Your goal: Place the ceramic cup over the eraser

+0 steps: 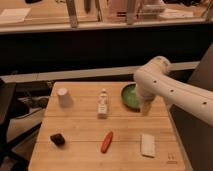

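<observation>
Wooden planks make up the pale table (80,125) that fills the lower part of the camera view; behind it runs a dark wall panel, and above that a light counter with metal legs standing on it.

A slim white bottle (102,103) stands upright near the middle of the table and serves as the landmark; it carries a label, but no writing on it can be read, and no brand shows anywhere.

The ceramic cup (62,96), small, plain and white, stands well to the left of the bottle and slightly farther back, near the table's far-left corner; it is alone, touching nothing else.

The eraser (57,139), a small black lump, lies to the left of the bottle and nearer the camera, directly in front of the cup and well apart from it; it is uncovered.

An orange-red elongated object (106,142) lies just in front of the bottle, tilted; a flat white block (148,145) lies in front and to the right.

A green bowl (131,96) sits just right of the bottle.

The robot's white arm (172,92) reaches in from the right; the gripper (145,107) hangs pointing down at the bowl's near-right edge, to the right of the bottle and far from the cup; it holds nothing visible, and whether it is spread or closed cannot be told.
</observation>
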Controlling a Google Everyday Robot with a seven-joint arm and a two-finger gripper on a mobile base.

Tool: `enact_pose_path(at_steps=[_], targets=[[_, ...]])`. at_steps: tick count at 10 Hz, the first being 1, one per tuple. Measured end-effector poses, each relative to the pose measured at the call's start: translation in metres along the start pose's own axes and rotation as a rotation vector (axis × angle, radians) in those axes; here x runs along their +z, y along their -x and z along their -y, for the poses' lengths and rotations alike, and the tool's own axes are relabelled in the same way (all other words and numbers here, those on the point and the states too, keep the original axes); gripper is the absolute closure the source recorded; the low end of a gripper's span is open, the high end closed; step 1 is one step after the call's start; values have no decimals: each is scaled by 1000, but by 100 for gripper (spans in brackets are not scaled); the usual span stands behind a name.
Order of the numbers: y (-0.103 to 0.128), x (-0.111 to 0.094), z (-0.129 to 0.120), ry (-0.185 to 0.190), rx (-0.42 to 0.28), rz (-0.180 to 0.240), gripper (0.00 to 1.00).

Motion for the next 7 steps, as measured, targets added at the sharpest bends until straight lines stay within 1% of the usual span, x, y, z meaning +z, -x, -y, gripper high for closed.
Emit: enact_pose_path(at_steps=[3,5,7], targets=[[31,-2,18,-21,-56,-6,20],[65,-3,31,-39,-108,-4,20],[81,-3,41,-51,-140,-1,20]])
